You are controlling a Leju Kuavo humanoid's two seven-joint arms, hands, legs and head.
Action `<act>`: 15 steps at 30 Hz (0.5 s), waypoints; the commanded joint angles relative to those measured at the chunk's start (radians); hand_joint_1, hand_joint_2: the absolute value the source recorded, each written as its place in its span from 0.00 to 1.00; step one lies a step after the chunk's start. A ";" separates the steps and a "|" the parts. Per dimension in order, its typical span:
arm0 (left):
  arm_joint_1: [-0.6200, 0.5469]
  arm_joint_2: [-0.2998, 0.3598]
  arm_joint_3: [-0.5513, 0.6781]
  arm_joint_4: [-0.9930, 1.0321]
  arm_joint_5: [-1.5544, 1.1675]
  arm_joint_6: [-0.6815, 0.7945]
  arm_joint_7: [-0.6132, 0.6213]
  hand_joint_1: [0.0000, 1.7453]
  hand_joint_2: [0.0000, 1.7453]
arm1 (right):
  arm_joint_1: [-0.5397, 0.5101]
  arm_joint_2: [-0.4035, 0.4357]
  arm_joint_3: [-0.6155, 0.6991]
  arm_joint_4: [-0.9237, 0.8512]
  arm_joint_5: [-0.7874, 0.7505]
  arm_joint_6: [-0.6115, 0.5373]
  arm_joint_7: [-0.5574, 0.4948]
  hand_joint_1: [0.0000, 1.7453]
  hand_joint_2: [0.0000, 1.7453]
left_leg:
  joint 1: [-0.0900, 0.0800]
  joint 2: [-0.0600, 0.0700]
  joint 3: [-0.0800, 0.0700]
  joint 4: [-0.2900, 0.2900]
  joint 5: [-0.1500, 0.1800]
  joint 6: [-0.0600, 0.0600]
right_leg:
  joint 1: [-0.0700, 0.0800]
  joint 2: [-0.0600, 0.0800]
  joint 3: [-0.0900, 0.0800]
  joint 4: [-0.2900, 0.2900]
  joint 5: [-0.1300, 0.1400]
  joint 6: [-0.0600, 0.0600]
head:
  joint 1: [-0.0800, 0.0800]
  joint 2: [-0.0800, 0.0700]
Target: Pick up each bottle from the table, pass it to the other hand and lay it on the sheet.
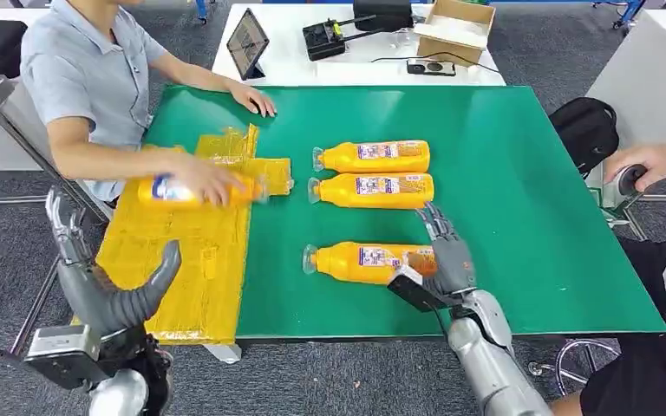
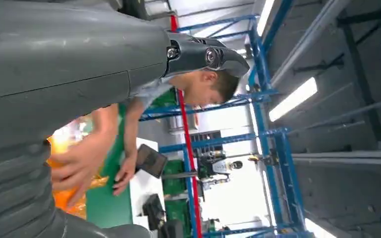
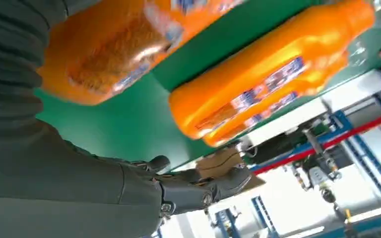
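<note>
Three orange bottles lie on their sides on the green mat [image 1: 520,173], caps pointing left: a far one [image 1: 373,157], a middle one [image 1: 373,190] and a near one [image 1: 360,260]. My right hand [image 1: 444,258] is at the near bottle's base end with fingers stretched out and nothing gripped. In the right wrist view the near bottle [image 3: 104,49] and the middle bottle [image 3: 268,84] lie beyond my straight fingers [image 3: 198,191]. A person's hand holds a fourth bottle [image 1: 169,191] on the yellow sheet [image 1: 191,269]. My left hand [image 1: 95,277] is raised and open at the sheet's left edge.
The person in a grey shirt [image 1: 87,69] sits at the table's left, the other hand resting on the mat's far edge. Behind, a white table [image 1: 355,69] carries a tablet [image 1: 247,42], a controller [image 1: 329,39] and a cardboard box [image 1: 455,30]. Another person's hand [image 1: 655,160] is at the right.
</note>
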 commanded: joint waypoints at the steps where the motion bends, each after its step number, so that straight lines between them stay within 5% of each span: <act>1: -0.068 0.037 -0.058 0.058 -0.049 0.043 -0.026 0.00 1.00 | -0.084 0.002 0.041 0.185 -0.044 0.098 -0.016 0.00 1.00 | 0.000 0.000 0.000 -0.001 0.002 0.001 | 0.001 -0.001 0.000 -0.001 0.001 -0.003 | 0.000 0.000; 7: -0.083 0.047 -0.071 0.040 -0.014 0.033 -0.021 0.00 1.00 | -0.081 -0.005 0.069 0.205 -0.078 0.191 -0.038 0.00 1.00 | 0.000 0.000 -0.001 -0.001 0.002 0.001 | 0.000 -0.001 0.000 0.000 0.001 -0.002 | 0.000 0.000; 15: -0.087 0.050 -0.073 0.036 -0.015 0.033 -0.020 0.00 1.00 | -0.081 -0.009 0.101 0.208 -0.036 0.164 -0.017 0.00 1.00 | 0.000 0.001 -0.001 -0.001 0.002 0.001 | 0.001 0.000 -0.001 -0.001 0.002 -0.002 | -0.001 0.000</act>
